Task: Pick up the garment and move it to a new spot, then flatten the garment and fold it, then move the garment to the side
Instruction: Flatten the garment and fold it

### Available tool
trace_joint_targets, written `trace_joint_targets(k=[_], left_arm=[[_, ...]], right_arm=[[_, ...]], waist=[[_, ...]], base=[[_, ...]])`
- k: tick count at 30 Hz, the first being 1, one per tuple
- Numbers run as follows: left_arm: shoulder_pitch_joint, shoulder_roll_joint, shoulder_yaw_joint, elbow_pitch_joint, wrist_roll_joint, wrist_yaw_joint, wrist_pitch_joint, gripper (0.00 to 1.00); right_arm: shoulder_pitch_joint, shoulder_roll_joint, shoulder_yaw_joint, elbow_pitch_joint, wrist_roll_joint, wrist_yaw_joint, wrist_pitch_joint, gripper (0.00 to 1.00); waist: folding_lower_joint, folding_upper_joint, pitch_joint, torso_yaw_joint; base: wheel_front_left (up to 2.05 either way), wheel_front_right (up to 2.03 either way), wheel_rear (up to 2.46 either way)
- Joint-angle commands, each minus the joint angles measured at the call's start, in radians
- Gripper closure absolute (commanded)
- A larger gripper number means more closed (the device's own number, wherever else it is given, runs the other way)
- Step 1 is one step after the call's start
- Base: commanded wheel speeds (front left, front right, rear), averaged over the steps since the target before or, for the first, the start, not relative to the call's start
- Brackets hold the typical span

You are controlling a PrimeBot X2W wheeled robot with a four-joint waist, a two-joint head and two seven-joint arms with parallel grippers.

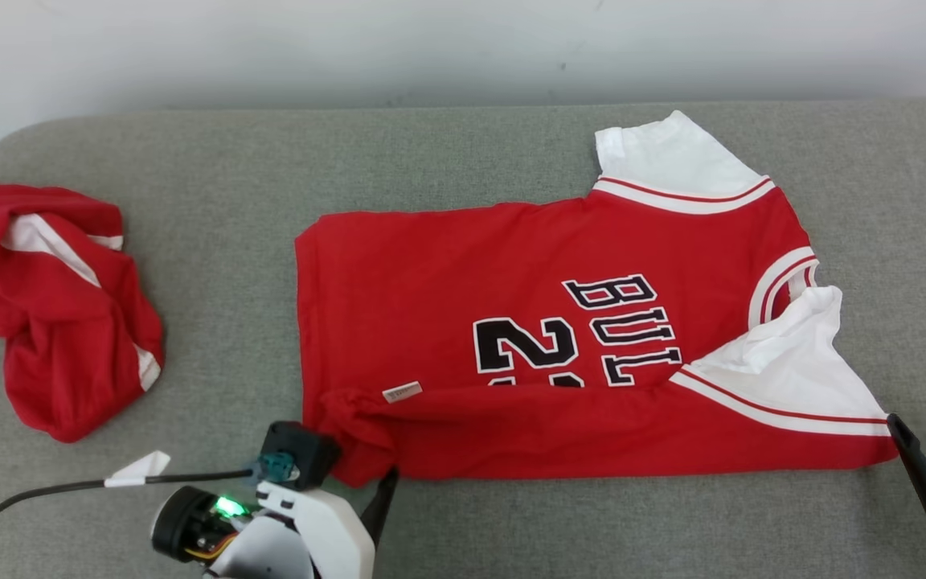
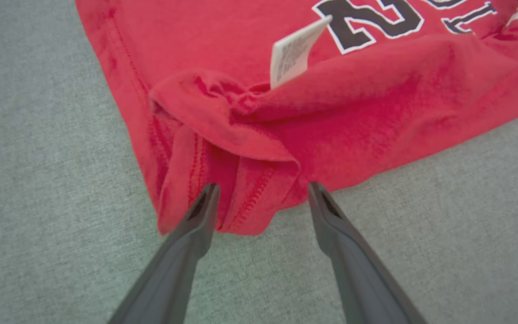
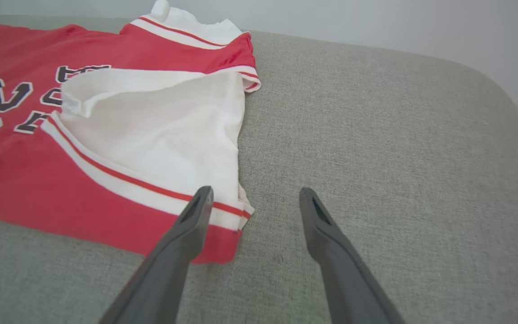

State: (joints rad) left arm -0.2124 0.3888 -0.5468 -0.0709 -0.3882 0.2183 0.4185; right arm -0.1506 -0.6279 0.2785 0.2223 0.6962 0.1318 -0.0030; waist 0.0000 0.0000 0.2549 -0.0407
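Left gripper [image 2: 263,186]: my two fingers are spread apart and grasp nothing. They straddle the bunched hem corner of the red jersey [image 1: 511,273]; whether they touch the cloth, I cannot tell.

Right gripper [image 3: 255,191]: my two fingers are likewise spread and empty. One lies over the jersey's opposite near corner, and the other lies over the bare grey surface [image 1: 230,201] just beside it.

Count from the head view:
- Two garments: the jersey, laid flat with its near edge folded over, and one crumpled red garment [image 1: 53,305] well apart from the jersey's hem end.
- One cable [image 1: 29,490].

The left wrist view resolves one white label [image 2: 295,51] sticking up out of the jersey's fold. The right wrist view details the white sleeve lying on the jersey.
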Motion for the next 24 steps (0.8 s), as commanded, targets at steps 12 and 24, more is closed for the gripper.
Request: trace_joint_targets(k=[12, 24], left_arm=[[-0.043, 0.001, 0.006, 0.086, 0.031, 0.019, -0.037, 0.0], [-0.056, 0.005, 0.007, 0.124, 0.034, 0.033, -0.045, 0.0]], right_arm=[[-0.056, 0.045, 0.059, 0.083, -0.003, -0.002, -0.021, 0.0], [-0.081, 0.05, 0.122, 0.122, 0.044, -0.002, 0.011, 0.0]], waist=[[0.0, 0.0, 0.031, 0.001], [0.0, 0.0, 0.054, 0.017]], base=[[0.0, 0.0, 0.0], [0.0, 0.0, 0.0]])
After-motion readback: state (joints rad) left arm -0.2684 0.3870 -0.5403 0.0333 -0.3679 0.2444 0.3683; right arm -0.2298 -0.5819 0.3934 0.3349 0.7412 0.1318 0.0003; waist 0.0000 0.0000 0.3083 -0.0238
